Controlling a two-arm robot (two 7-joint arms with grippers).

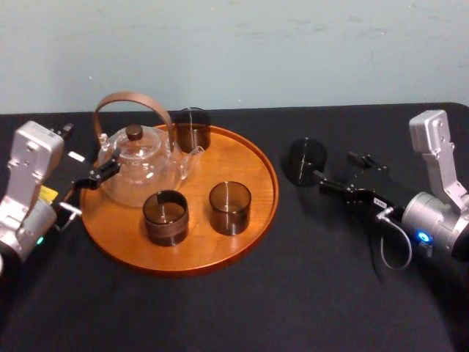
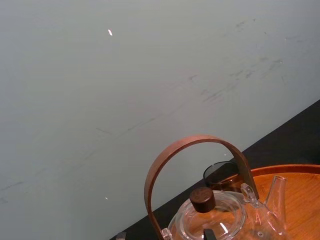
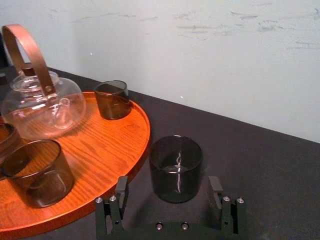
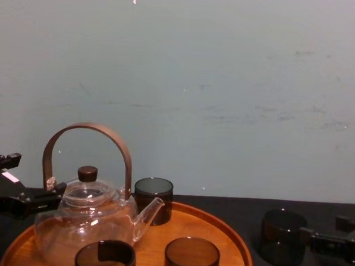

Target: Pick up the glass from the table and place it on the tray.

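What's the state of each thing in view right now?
glass: upright on the table, off the tray.
right gripper: open, at the glass.
left gripper: by the teapot, at the tray's left.
teapot: upright on tray, lid on.
three other glasses: upright on tray.

left claw (image 1: 102, 170) low, angled inward | right claw (image 1: 338, 172) low, fingers spread

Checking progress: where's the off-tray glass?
Head view: the glass stands on the table right of the tray, just ahead of the open right gripper.
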